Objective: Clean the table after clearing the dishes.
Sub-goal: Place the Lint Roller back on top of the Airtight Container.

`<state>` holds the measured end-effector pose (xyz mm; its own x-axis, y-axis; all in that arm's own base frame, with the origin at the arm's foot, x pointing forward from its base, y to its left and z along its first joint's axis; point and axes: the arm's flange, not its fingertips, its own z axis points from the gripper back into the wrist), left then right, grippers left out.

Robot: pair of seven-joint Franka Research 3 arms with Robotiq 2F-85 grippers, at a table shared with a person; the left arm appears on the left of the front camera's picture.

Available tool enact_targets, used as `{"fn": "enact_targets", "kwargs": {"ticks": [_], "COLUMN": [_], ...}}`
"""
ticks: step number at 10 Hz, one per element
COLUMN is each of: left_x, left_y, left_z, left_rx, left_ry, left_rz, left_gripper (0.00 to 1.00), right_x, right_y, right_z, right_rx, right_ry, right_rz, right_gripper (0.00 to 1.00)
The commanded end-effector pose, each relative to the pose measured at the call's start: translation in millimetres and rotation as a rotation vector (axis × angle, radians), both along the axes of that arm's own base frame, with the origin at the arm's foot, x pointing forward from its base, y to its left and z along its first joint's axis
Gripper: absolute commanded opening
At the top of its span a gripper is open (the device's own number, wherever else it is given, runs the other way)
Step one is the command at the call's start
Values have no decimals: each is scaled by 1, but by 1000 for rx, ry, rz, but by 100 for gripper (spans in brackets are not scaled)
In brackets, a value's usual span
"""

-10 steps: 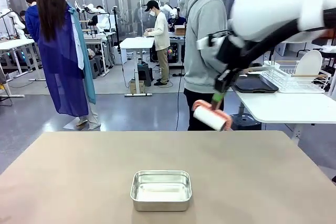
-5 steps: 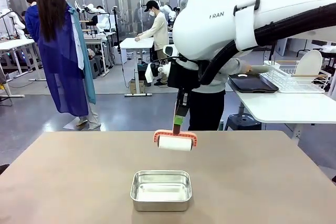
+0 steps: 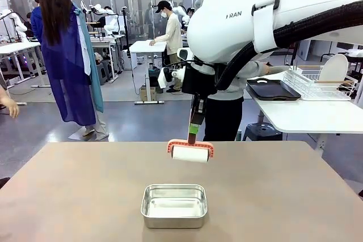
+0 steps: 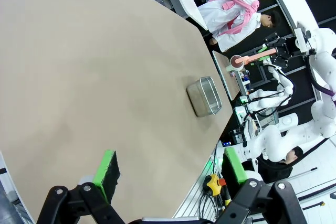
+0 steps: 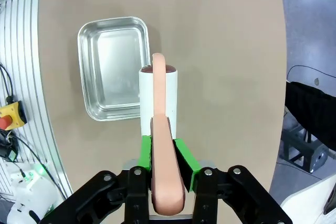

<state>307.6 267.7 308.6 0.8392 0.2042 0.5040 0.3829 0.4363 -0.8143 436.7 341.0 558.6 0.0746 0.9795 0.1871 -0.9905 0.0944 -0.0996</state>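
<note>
Robot's right arm hangs a lint roller over the brown table (image 3: 295, 196), w/ plates already racked on the side table.

Right gripper (image 5: 167, 153) is clamped on the roller's (image 3: 190, 152) salmon handle, white roll just above the tabletop, beyond a steel tin (image 3: 173, 205) at centre. Left gripper (image 4: 170, 174) hangs w/ jaws spread, holding nothing. A plate (image 3: 333, 69) stands in the wire rack (image 3: 309, 85); dark tray (image 3: 273, 89) beside it.

Grey floor (image 3: 142, 123), white side table (image 3: 312, 114)
</note>
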Motion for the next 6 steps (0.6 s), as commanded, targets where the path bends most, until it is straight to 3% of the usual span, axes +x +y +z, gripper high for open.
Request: {"fn": "enact_targets", "kwargs": {"ticks": [1, 6], "left_x": [-3, -3], "left_y": [-1, -1], "left_z": [5, 5], "left_rx": [16, 16], "left_ry": [21, 21], "left_rz": [1, 1], "left_gripper": [100, 100], "right_x": [-6, 9], "right_y": [19, 52], "right_z": [-7, -57], "right_rx": [36, -15], "right_ry": [-22, 188], "right_rz": [107, 173], "right_gripper": [22, 22]}}
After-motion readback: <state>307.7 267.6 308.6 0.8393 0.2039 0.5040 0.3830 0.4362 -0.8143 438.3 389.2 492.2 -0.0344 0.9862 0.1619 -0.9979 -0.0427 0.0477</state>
